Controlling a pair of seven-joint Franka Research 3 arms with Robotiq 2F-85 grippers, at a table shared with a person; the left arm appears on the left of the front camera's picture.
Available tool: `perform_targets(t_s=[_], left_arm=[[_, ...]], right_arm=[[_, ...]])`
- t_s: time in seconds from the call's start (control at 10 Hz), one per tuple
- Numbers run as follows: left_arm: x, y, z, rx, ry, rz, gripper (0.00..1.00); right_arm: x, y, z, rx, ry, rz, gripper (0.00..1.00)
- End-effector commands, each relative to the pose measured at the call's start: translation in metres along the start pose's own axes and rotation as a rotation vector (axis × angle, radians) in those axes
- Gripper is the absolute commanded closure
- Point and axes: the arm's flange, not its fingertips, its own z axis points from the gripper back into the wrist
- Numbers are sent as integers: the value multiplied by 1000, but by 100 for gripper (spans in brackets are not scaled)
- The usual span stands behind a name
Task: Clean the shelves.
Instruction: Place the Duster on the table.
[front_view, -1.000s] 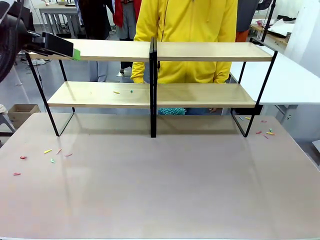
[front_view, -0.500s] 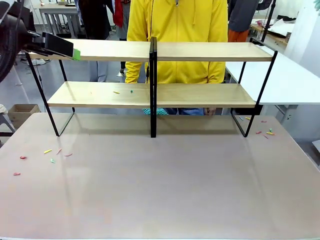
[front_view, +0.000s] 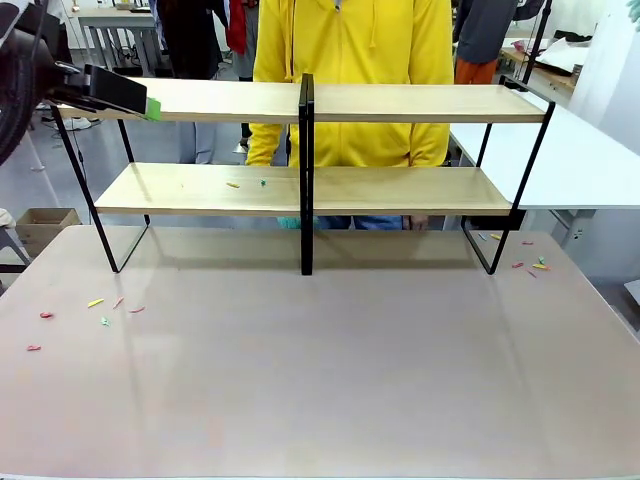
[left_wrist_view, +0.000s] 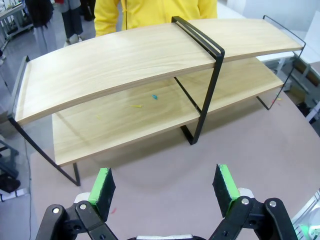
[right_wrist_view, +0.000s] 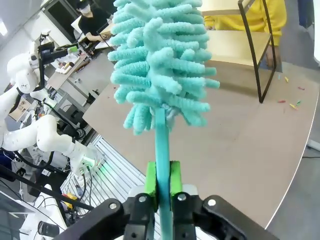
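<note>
Behind the shelves (front_view: 400, 190), at the top centre of the front view, stood a person in a yellow top (front_view: 350, 70), and our grey table (front_view: 330, 370) filled the lower half of that frame. The shelves sat along the far half of the table, two light-wood boards in a black frame, with a few coloured scraps (front_view: 245, 184) on the left part of the lower board and more scattered on the table at middle left (front_view: 95, 312) and middle right (front_view: 530, 266). Our left gripper (left_wrist_view: 165, 187) hung with its jaws spread and nothing between them, low in its wrist view, looking down on the shelves. Our right gripper (right_wrist_view: 163, 187) was pressed together on the handle of a teal duster (right_wrist_view: 160, 65), whose fluffy head rose to the top of its wrist view. We judged that the thin handle could twist or slip between the pads once the head dragged on wood, and that a broad sweep could catch the black middle upright (front_view: 306, 170) or flick scraps toward the person. Compared with a second earlier, the person had straightened and shifted slightly left in the frame, and the teal thing below the lower board was nearly hidden; the scraps had not moved.
</note>
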Motion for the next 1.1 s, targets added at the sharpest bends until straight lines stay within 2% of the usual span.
perform_targets(t_s=[0.0, 0.3, 0.4, 0.5, 0.6, 0.7, 0.8, 1.0], left_arm=[[0, 0, 0, 3, -4, 1, 0], [0, 0, 0, 0, 0, 0, 0], [30, -12, -16, -164, 162, -51, 0], [28, -20, -31, -306, 359, -62, 0], [9, -16, -37, -379, 456, -40, 0], [-15, -7, -35, -457, 517, -16, 0], [-42, 4, -34, -523, 558, 31, 0], [-75, 21, -39, -691, 575, 123, 0]], right_arm=[[1, 0, 5, 21, -23, 29, 88], [0, 0, 0, 0, 1, -1, 88], [24, 10, -18, 25, 183, 223, 88], [48, 17, -47, 58, 334, 387, 88], [63, 18, -63, 74, 385, 457, 88], [68, 17, -70, 111, 384, 469, 88], [69, 16, -84, 122, 463, 482, 88], [67, 22, -107, 208, 565, 544, 88]])
